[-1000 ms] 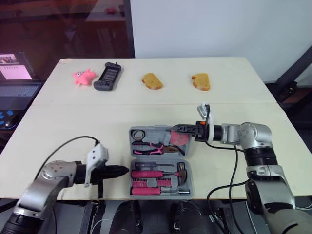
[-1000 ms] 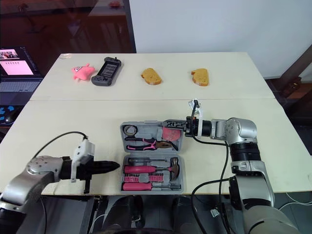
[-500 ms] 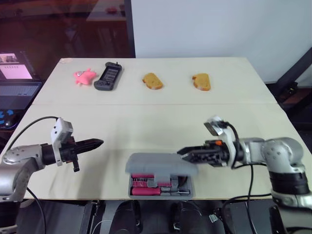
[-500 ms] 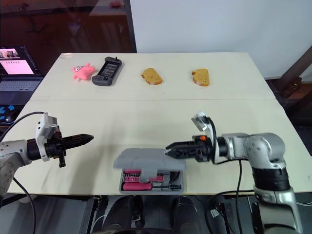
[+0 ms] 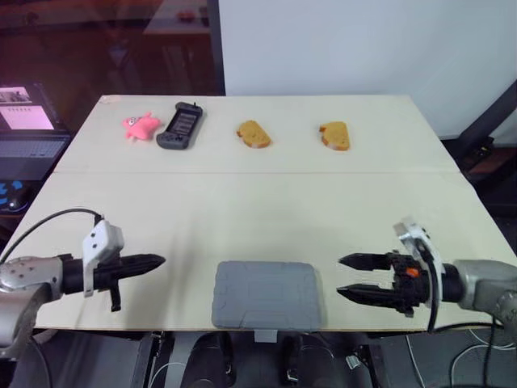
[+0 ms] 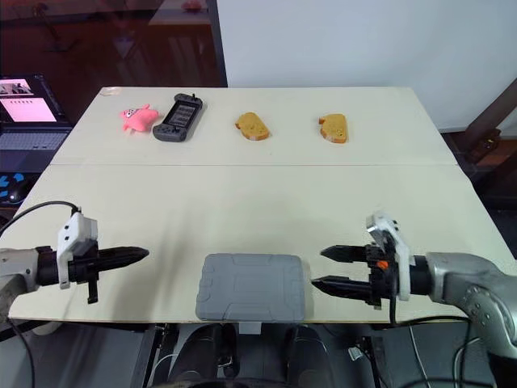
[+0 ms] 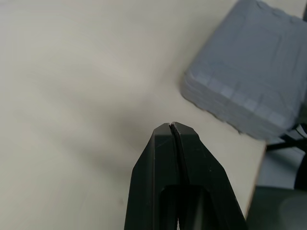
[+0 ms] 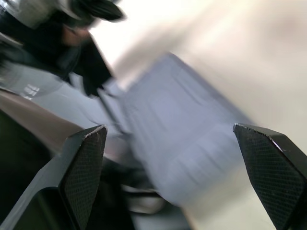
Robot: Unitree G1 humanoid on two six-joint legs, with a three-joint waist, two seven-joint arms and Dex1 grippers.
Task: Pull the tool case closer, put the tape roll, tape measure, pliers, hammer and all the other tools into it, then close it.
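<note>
At the near edge of the counter [image 5: 258, 202]: gray tool case [image 5: 267, 294] lies flat, lid down | no tools seen outside it, so the job looks done | left end effector [image 5: 159, 261] pressed together, near the case | right end effector [image 5: 342, 276] spread wide, holding nothing

The grey plastic tool case [image 5: 267, 294] lies centred at the beige tabletop's [image 5: 258, 210] near edge; a pink toy [image 5: 138, 127] lies left of a black gamepad [image 5: 178, 127], near the far-left corner.
</note>
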